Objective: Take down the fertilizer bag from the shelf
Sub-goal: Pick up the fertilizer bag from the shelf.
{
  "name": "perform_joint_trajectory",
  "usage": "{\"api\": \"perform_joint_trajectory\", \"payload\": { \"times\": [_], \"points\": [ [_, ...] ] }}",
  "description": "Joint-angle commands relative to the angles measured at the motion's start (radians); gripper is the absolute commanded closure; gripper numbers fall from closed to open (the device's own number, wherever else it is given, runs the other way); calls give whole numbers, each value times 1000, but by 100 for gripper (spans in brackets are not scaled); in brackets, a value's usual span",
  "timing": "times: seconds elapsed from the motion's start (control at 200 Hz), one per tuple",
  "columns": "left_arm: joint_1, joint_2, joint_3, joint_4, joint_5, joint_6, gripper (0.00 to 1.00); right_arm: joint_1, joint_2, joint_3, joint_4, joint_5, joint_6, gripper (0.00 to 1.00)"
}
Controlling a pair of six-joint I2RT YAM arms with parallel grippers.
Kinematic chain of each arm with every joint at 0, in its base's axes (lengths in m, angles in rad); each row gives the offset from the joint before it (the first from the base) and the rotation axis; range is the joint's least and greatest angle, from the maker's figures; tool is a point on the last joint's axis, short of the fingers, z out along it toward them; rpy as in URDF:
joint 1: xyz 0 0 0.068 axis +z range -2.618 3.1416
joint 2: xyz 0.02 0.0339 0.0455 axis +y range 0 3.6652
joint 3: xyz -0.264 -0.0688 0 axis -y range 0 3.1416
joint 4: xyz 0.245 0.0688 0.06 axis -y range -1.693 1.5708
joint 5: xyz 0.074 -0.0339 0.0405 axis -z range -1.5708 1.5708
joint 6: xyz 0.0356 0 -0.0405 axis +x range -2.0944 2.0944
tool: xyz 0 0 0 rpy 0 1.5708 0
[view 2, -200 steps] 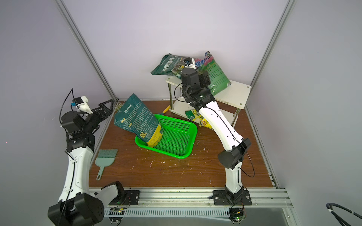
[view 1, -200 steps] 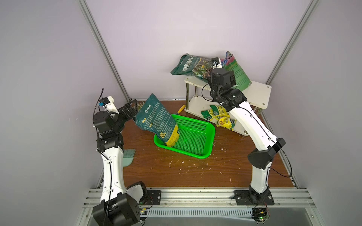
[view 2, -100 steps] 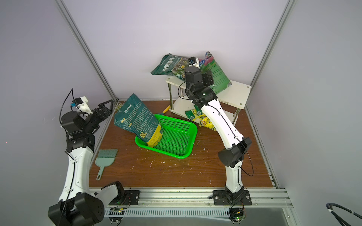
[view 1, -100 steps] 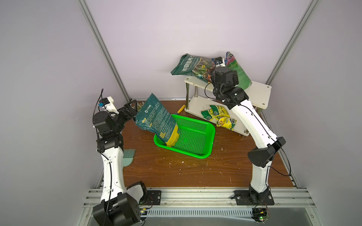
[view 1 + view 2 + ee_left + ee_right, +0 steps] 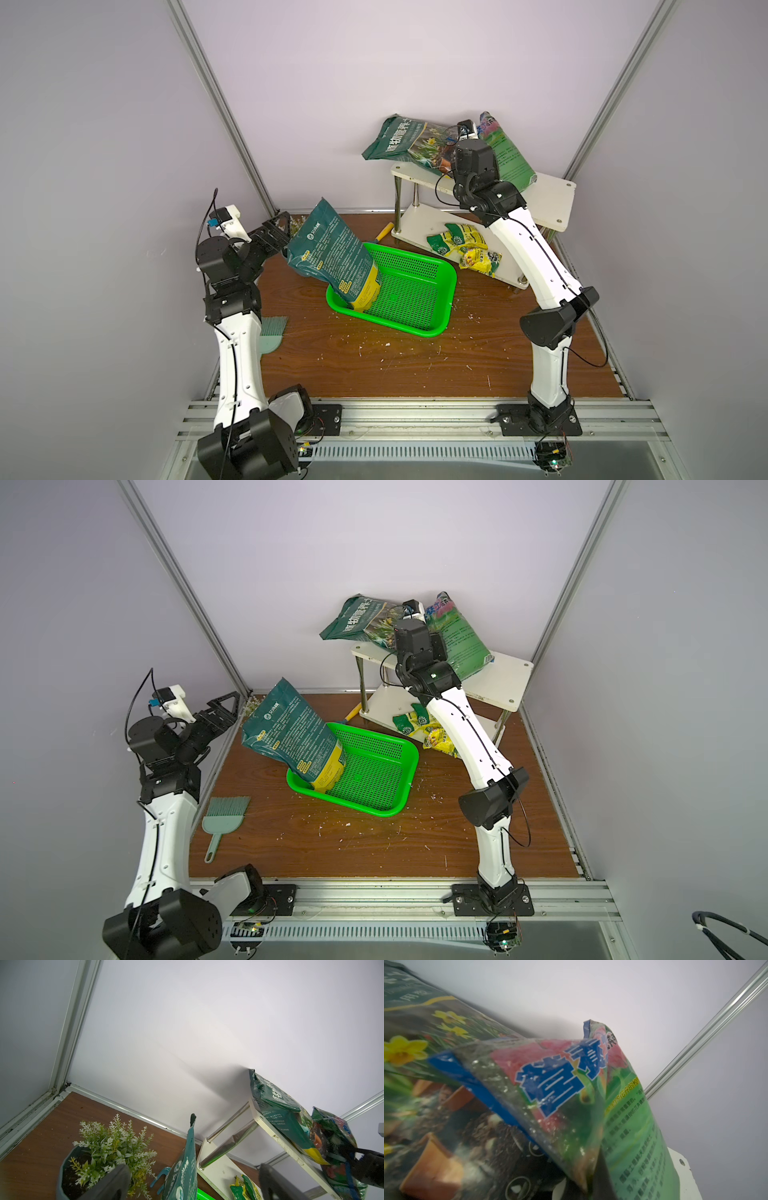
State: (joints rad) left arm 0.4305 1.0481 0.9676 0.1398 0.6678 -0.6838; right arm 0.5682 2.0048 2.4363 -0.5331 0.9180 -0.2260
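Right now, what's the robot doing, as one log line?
right gripper: shut on light green bag | bag: on shelf top board, not yet down | left gripper: open, holding nothing

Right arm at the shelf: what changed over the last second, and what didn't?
The right gripper edged slightly farther in over the top board of the cream-white two-tier shelf and closed from open, apparently pinching a fold of the bright green printed plastic bag. Unchanged: the dark green bag beside it, the open left gripper, and the teal bag leaning in the green mesh basket.
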Motion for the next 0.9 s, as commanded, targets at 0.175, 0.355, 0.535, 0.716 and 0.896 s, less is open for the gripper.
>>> {"api": "perform_joint_trajectory", "payload": {
  "times": [0.175, 0.355, 0.535, 0.716, 0.896],
  "points": [
    [22, 2, -8, 46, 28, -11, 0, -4, -239, -148, 73, -44, 91, 100],
    [22, 12, -13, 76, 56, -23, 0, 13, -522, -515, 325, -31, 39, 100],
    [23, 12, -19, 83, 60, -21, 0, 36, -701, -642, 375, -103, 91, 100],
    [22, 21, -16, 92, 68, -22, 0, 203, -749, -644, 378, -72, 39, 100],
    [22, 24, -14, 94, 75, -23, 0, 414, -754, -634, 394, 14, -9, 100]
  ]
}}
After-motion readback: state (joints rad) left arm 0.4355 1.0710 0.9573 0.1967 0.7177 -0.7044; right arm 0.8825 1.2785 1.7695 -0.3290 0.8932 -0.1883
